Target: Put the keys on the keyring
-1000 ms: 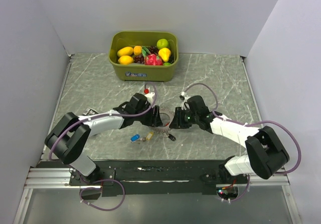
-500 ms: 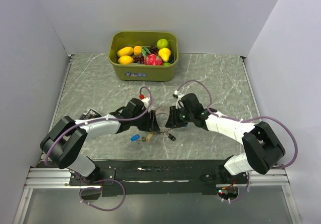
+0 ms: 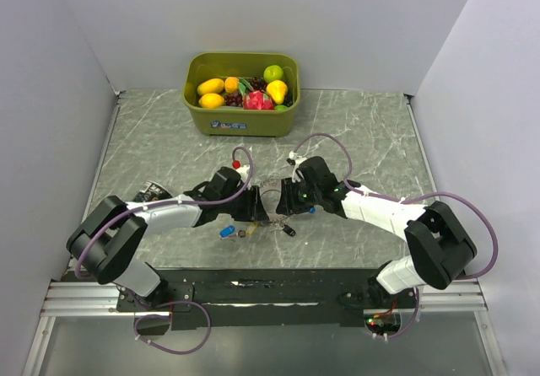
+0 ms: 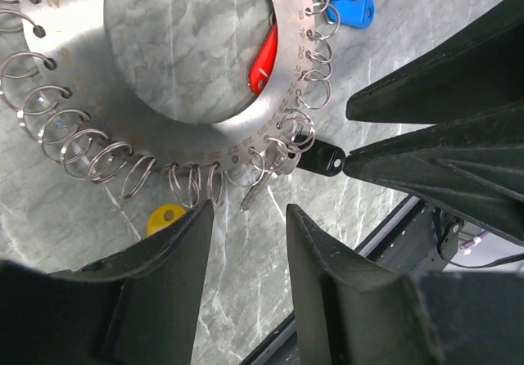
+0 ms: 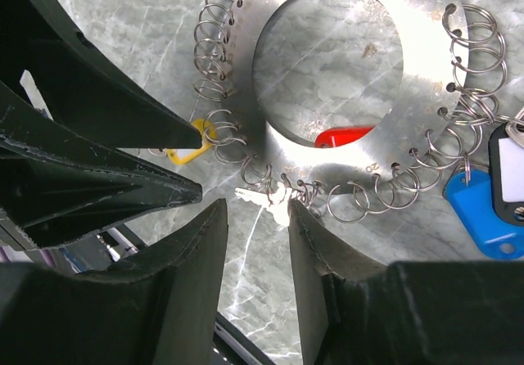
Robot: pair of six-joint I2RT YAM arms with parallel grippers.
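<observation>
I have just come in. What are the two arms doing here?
The left gripper and the right gripper, both open, face each other at the edge of a flat metal keyring. Its rim carries many small wire loops, and a small silver key sits just in front of the fingers. A red key shows through the ring's hole. A blue key and a yellow key lie at its rim.

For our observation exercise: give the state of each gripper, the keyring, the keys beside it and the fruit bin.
left gripper: open, holding nothing.
right gripper: open, holding nothing.
keyring: flat on the table between the grippers, ungripped.
bare metal key: apparently hooked on a keyring loop.
red key: on the table, seen through the keyring's hole.
yellow key: beside the rim, attachment unclear.
blue key: beside the rim, attachment unclear.
bin: uncovered, full of toy fruit.
</observation>
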